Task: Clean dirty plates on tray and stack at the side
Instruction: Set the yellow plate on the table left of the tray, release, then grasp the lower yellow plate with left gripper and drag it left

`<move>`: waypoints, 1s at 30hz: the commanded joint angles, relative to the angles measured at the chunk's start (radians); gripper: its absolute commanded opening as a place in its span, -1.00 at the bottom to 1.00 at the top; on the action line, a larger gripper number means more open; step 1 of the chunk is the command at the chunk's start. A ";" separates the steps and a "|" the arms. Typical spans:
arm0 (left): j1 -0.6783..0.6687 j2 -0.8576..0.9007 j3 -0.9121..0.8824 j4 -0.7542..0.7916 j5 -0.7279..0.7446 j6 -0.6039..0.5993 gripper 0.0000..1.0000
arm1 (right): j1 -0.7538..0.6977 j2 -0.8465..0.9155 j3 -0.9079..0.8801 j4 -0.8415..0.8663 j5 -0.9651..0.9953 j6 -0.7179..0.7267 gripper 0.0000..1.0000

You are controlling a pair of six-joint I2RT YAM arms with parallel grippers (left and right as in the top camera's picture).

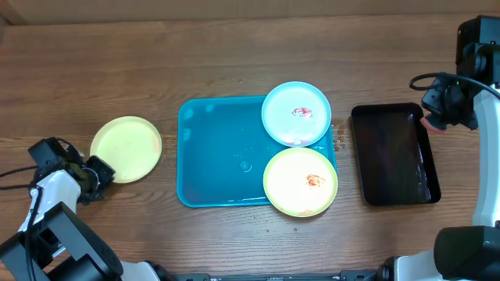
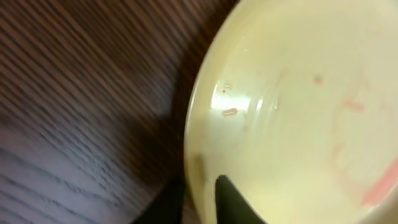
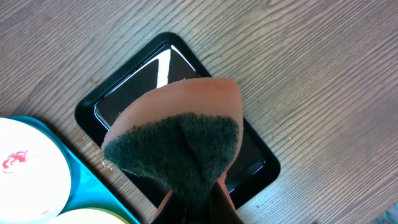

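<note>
A pale yellow-green plate (image 1: 126, 148) lies on the table left of the turquoise tray (image 1: 219, 156). My left gripper (image 1: 98, 176) is shut on its lower-left rim; in the left wrist view the rim (image 2: 202, 186) sits between the two dark fingers (image 2: 208, 202), with faint pink traces inside the plate. A light blue plate (image 1: 296, 114) and a second yellow-green plate (image 1: 301, 181), both with red smears, lie on the tray's right side. My right gripper (image 3: 196, 202) is shut on an orange sponge (image 3: 180, 143) with a dark green face, above the black tray.
A smaller black tray (image 1: 394, 154) lies right of the turquoise tray and also shows in the right wrist view (image 3: 124, 93). The tray's left half is bare with water drops. The right arm's body (image 1: 476, 55) stands at the far right edge.
</note>
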 commanded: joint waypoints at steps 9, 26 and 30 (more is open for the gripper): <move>-0.093 -0.002 0.423 -0.406 0.061 0.164 -0.33 | -0.002 0.003 -0.001 0.000 0.003 -0.004 -0.93; -0.880 0.130 0.486 -0.400 0.300 0.317 0.23 | -0.002 0.003 -0.001 0.000 0.003 -0.004 -0.93; -1.025 0.251 0.489 -0.365 0.300 0.262 0.23 | -0.002 0.003 -0.001 0.000 0.003 -0.004 -0.93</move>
